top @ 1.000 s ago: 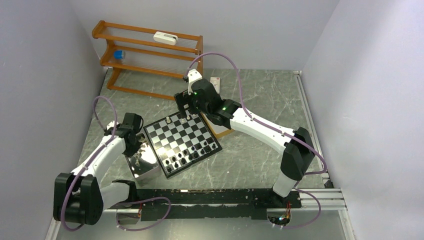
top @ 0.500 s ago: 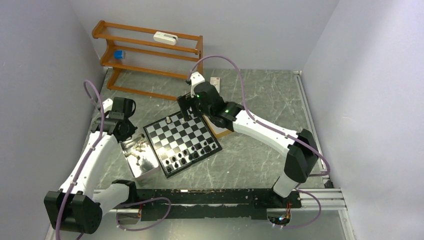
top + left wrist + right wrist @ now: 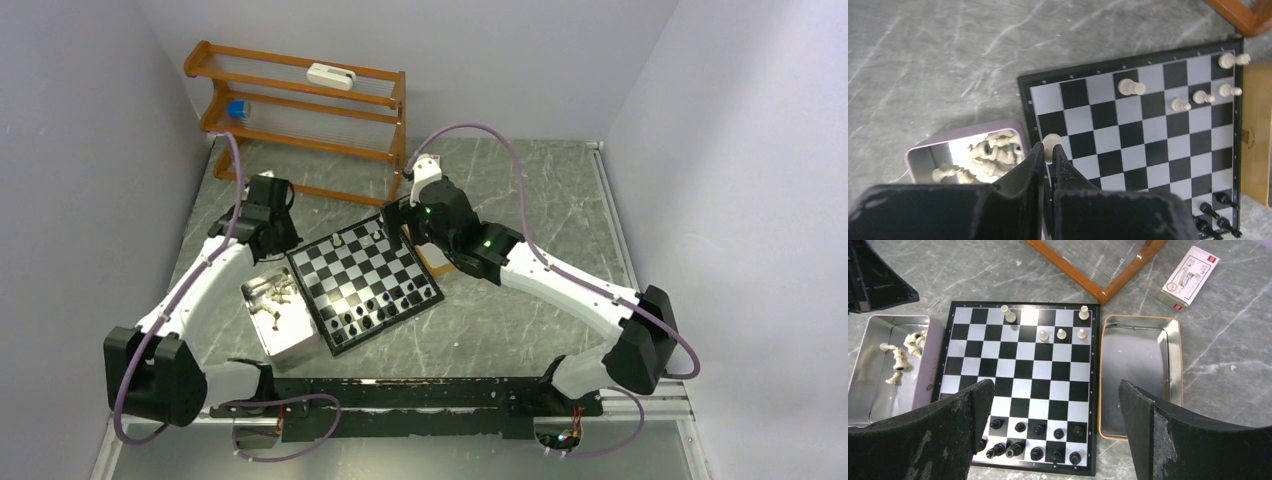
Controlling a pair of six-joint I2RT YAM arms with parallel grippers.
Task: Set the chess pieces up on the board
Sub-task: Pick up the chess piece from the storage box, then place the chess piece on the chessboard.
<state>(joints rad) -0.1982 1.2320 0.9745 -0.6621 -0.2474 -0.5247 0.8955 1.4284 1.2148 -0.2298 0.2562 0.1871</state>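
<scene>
At board (image 3: 1120,135) edge: left hand (image 3: 1048,151) pinching cream piece (image 3: 1051,141), seemingly airborne; right hand (image 3: 1055,392) wide, high above.

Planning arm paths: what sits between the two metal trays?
The board lies between the pink-sided tray holding white pieces and the orange-rimmed tray, as the right wrist view shows.

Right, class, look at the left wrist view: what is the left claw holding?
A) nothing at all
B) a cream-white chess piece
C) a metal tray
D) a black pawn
B: the left claw is shut on a cream-white chess piece, whose round pale head shows pinched between the two dark fingertips.
</scene>
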